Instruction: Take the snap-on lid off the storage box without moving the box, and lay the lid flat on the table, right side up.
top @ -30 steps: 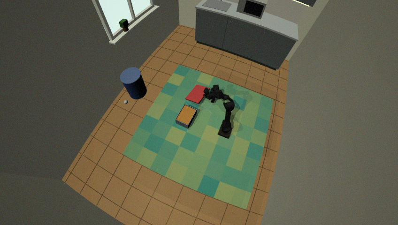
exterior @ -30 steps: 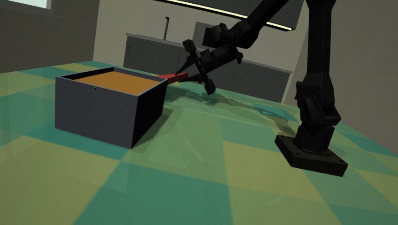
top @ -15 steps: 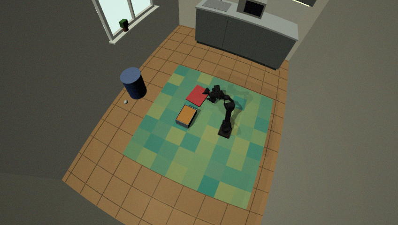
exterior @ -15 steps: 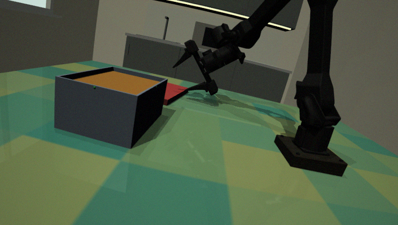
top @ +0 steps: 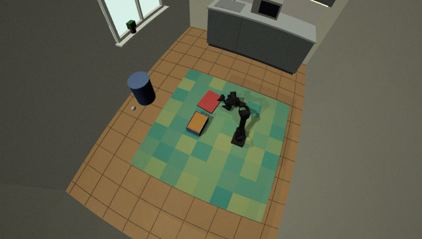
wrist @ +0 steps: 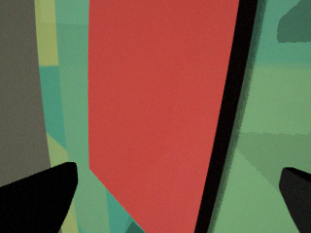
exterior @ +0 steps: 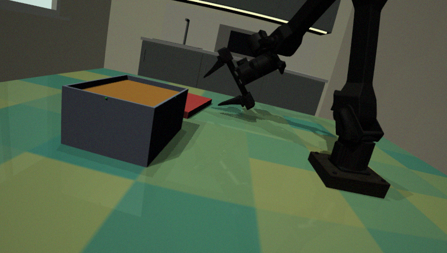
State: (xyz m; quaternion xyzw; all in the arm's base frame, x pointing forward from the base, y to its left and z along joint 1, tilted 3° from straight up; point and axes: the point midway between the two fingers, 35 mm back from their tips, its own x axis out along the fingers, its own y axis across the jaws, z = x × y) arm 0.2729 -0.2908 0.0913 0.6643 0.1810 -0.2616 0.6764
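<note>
Patchwork-green tabletop (top: 201, 184) (exterior: 188, 216): one red lid (top: 209, 101) (exterior: 196, 103) (wrist: 155, 107) lies flat just beyond two spread, released jaws; one open box (top: 193, 130) (exterior: 105, 125) sits beside the lid.

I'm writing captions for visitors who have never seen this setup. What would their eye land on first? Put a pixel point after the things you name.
Probably the bright red lid (top: 209, 101) (exterior: 198, 103) (wrist: 155, 97), lying flat on the table beside the box. Next, the open grey box (top: 193, 132) (exterior: 105, 122) with its orange inside, then the black arm (top: 242, 121) (exterior: 363, 47), its fingers spread near the lid.
</note>
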